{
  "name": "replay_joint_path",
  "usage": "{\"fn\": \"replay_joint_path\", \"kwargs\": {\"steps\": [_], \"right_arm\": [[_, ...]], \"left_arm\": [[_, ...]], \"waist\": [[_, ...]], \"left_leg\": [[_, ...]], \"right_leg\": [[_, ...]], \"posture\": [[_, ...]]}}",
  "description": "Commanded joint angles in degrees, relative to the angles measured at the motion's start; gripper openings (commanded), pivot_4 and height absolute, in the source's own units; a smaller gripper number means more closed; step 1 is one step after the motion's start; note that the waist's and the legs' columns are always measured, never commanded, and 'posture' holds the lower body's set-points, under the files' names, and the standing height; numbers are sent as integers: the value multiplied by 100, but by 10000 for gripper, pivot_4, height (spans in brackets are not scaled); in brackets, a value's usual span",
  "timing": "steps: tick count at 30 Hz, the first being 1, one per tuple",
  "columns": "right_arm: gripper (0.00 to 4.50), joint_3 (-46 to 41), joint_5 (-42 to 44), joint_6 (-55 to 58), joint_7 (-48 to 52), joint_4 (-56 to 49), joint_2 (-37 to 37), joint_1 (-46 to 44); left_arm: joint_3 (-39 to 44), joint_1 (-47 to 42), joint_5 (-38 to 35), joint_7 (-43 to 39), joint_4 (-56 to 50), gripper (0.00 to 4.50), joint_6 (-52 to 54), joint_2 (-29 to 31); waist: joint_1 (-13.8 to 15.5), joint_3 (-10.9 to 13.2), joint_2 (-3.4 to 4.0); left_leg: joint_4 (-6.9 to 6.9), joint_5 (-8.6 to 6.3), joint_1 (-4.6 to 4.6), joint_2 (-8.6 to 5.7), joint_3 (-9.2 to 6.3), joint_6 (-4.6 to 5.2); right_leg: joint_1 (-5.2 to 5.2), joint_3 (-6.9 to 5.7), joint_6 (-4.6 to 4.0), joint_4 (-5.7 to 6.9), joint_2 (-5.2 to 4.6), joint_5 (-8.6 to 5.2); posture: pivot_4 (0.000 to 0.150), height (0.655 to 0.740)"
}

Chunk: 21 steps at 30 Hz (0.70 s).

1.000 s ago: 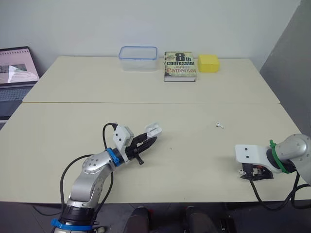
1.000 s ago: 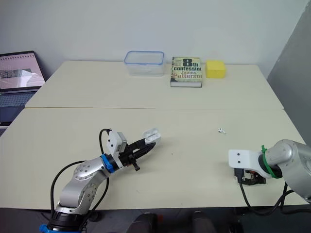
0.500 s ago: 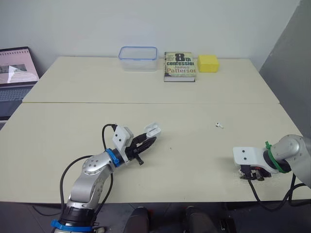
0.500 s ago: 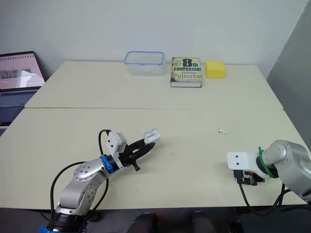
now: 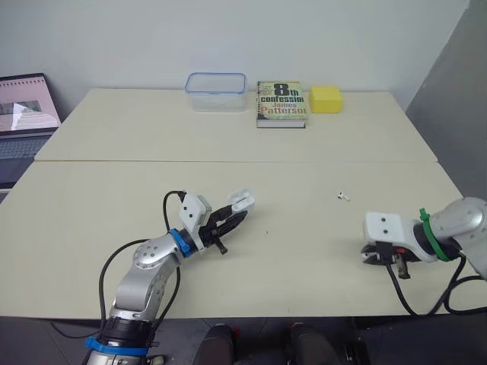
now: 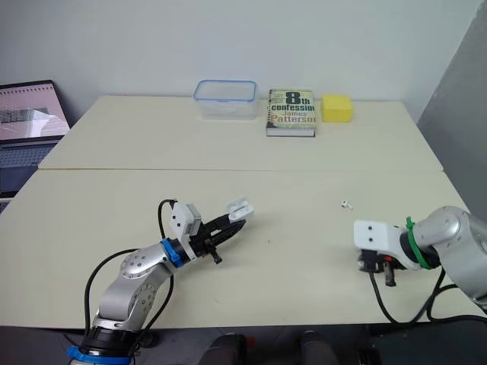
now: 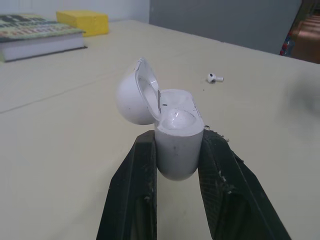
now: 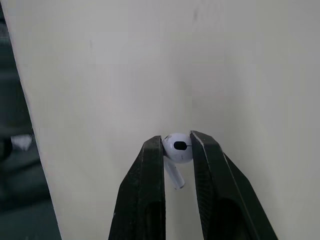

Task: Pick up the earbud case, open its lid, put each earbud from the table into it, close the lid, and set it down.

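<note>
The right end effector (image 8: 177,143) pinches an earbud (image 8: 179,148); the open earbud case (image 7: 176,127), clamped in the left end effector (image 7: 178,139), lies well leftward.

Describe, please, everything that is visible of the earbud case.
The earbud case is small, white and rounded, of what looks like glossy plastic. Its lid stands open on the hinge and leans back to one side, so the moulded inside shows; I see no earbud in it. The two black jaws of the left gripper clamp its lower body from both sides. It seems to be held just above the cream table, and nothing else touches it.
</note>
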Motion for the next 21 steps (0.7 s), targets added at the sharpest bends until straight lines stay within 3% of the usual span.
{"fn": "replay_joint_path", "kwargs": {"steps": [1,5,12,21], "right_arm": [[3917,-640,1085,823,-359,-531,726,-356],[3917,-1075,1858,1281,-1759,-713,2701,-617],[3917,-1028,1978,657,-3528,-338,4928,-641],[3917,-324,1522,-458,-4522,-43,5926,-235]], "left_arm": [[1,-120,-63,-41,-60,7503,-161,-102],[-93,-197,-1,48,-102,7503,-322,-336],[-135,-316,110,155,-58,7503,-613,-530],[-107,-436,155,162,17,7503,-819,-549]], "waist": [[3,0,0],[0,-1,-3],[-1,-2,-4],[-15,-2,-2]], "left_leg": [[0,0,0,0,-1,0],[0,0,-4,1,-7,0],[1,0,-6,-3,-11,0],[-1,0,-4,-1,-11,0]], "right_leg": [[0,0,0,1,1,0],[0,-4,0,1,2,1],[-2,-3,-1,8,0,2],[-5,-4,-25,11,3,16]], "posture": [[1500,7377],[1500,7377],[1500,7377],[1500,7377]]}}
